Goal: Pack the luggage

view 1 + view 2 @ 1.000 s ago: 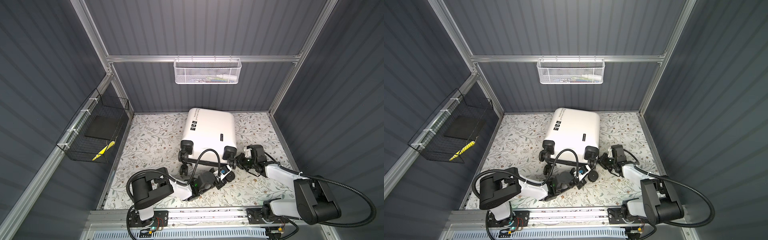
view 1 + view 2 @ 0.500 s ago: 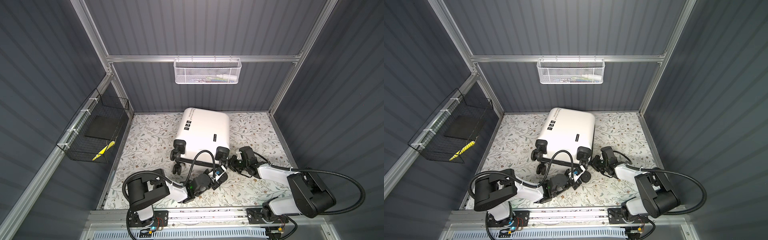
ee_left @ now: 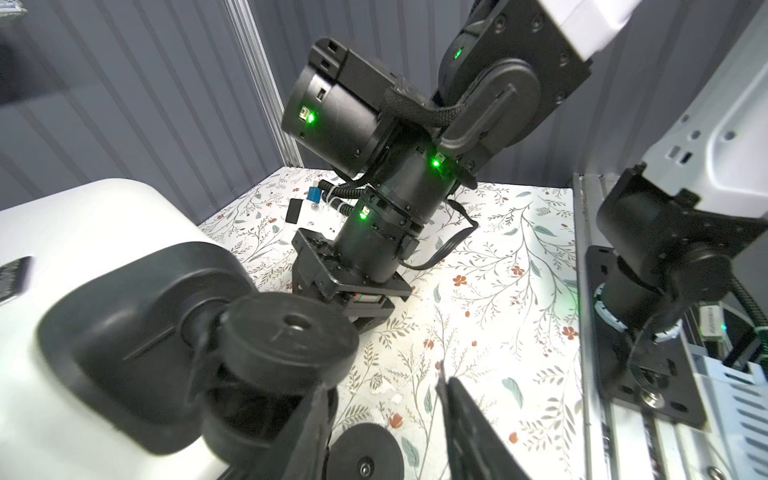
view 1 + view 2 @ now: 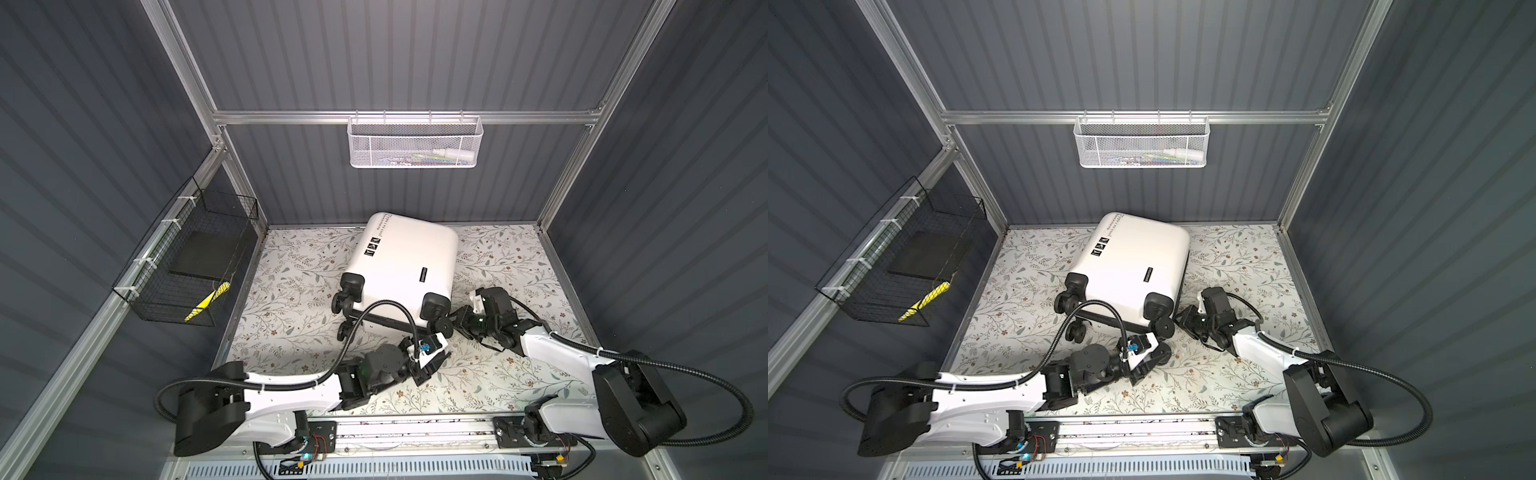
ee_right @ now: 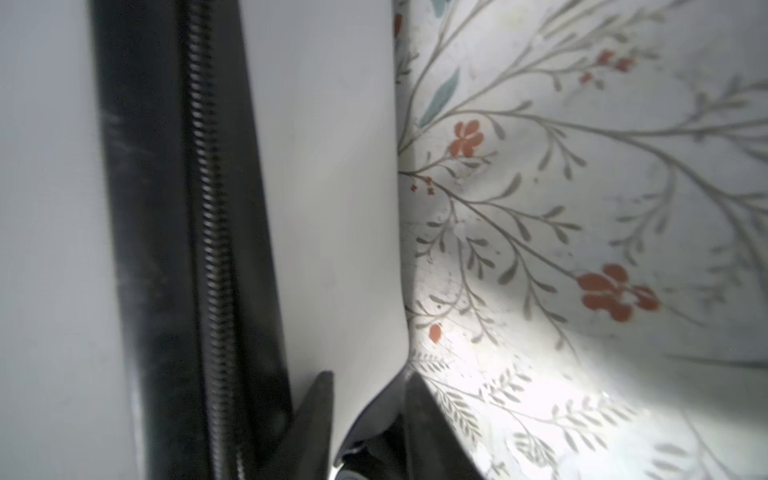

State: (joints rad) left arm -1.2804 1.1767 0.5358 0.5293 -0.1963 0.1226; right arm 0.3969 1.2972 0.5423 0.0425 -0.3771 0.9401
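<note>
1. The luggage (image 4: 405, 257) (image 4: 1133, 257) is closed. It lies flat on the floral bench (image 4: 291, 316), angled, with its top end at the back wall and its wheels toward the arms.
2. The left gripper (image 4: 434, 365) (image 4: 1152, 363) is raised above the bench, just beside the near right corner of the luggage.
3. In the left wrist view the left gripper (image 3: 382, 382) has its fingers (image 3: 465, 432) clearly parted, clamping nothing.
4. In that view the corner wheel (image 3: 286, 328) sits just past the fingertips. A second wheel disc (image 3: 365, 453) lies low in the gap, close to one finger, and I cannot tell if they touch.
5. The right gripper (image 4: 459, 320) (image 4: 1183, 318) is at the right side of the luggage, next to the same wheel (image 4: 444, 326).
6. In the right wrist view the right gripper (image 5: 368, 382) has its fingers (image 5: 320, 399) partly apart, either side of the lower white shell rim where it meets the bench.
7. I cannot tell whether the right fingers pinch the rim or just straddle it.
8. The zipper (image 5: 208, 249) runs just beside one right fingertip and looks zipped closed.
9. A white mesh basket (image 4: 415, 143) hangs on the back wall and a black wire basket (image 4: 191, 257) on the left wall. Both are well apart from the arms.
</note>
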